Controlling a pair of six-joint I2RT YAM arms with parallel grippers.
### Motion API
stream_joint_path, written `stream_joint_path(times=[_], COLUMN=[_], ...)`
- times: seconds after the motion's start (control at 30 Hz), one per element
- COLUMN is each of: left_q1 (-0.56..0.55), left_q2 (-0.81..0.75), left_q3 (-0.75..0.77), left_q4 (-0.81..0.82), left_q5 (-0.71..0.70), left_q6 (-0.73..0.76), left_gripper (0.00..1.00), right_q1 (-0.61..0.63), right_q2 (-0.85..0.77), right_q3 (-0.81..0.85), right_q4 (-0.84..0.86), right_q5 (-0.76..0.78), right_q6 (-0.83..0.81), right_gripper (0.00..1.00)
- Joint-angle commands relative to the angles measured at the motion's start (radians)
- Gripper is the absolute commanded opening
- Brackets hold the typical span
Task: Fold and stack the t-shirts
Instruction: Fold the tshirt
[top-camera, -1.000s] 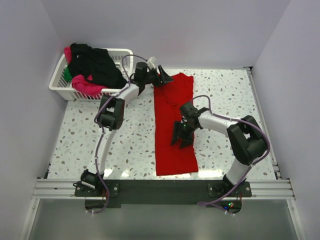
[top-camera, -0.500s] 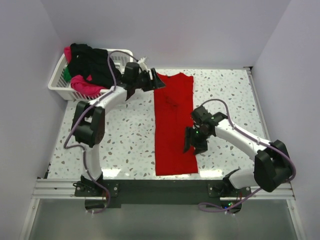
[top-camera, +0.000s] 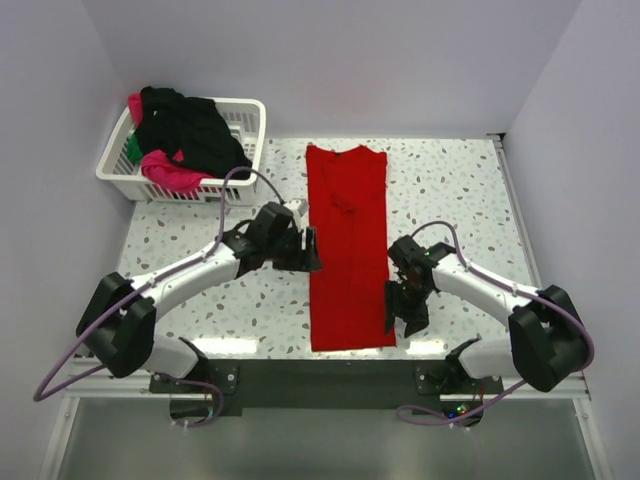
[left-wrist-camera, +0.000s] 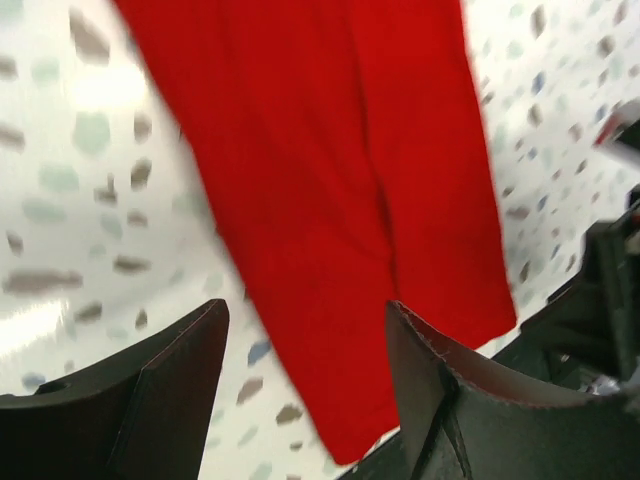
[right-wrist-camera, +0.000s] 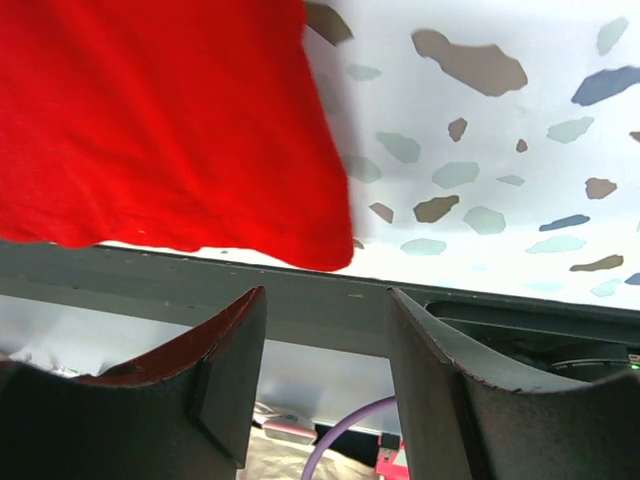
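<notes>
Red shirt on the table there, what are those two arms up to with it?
Two robot arms are folding laundry. The red t-shirt lies flat on the speckled table, already folded into a long narrow strip. The left gripper sits open by its left edge, and the right gripper is open by its near right corner; neither holds the cloth. A pile of black and pink clothes waits in the white basket at the far left.

Table: white top with grey-brown terrazzo speckle. red t-shirt lies flat at centre as a long narrow strip, collar at the far end, hem near the front edge. white lattice basket sits at the far-left corner.
</notes>
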Motion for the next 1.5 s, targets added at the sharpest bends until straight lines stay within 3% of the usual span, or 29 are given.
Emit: stream_joint_path(times=[0.0,0.27,0.47,1.1,1.3,1.47], left_q1=[-0.058,-0.258,-0.335,-0.424,-0.434,-0.444], left_q2=[-0.117,-0.189,-0.179,-0.085,-0.044,-0.014], left_q3=[-0.092,-0.256,-0.298,-0.359,-0.356,-0.358], left_q4=[-0.09,-0.122,-0.153,-0.029,-0.009,-0.01], left_q5=[-0.095,-0.135,-0.152,-0.125,-0.111,-0.092], left_q6=[-0.064,-0.26,-0.349,-0.443,-0.448,-0.448], left_gripper=[0.69,0.68,0.68,0.57,0.49,0.31], right_q1=[0.002,0.002,0.002,0.002,0.002,0.003], right_q2=[-0.028,-0.023,0.006,0.012,0.013,0.01], right_q3=[-0.034,-0.086,-0.114,-0.154,-0.148,-0.152], right_q4=[0.026,0.091,0.146,0.177,0.177,0.175], right_q5=[-0.016,-0.053,-0.076,-0.059,-0.064,-0.07], right_q6=[-0.016,-0.037,-0.054,-0.082,-0.083,-0.083], right_gripper=[0.54,0.47,0.44,0.22,0.19,0.13])
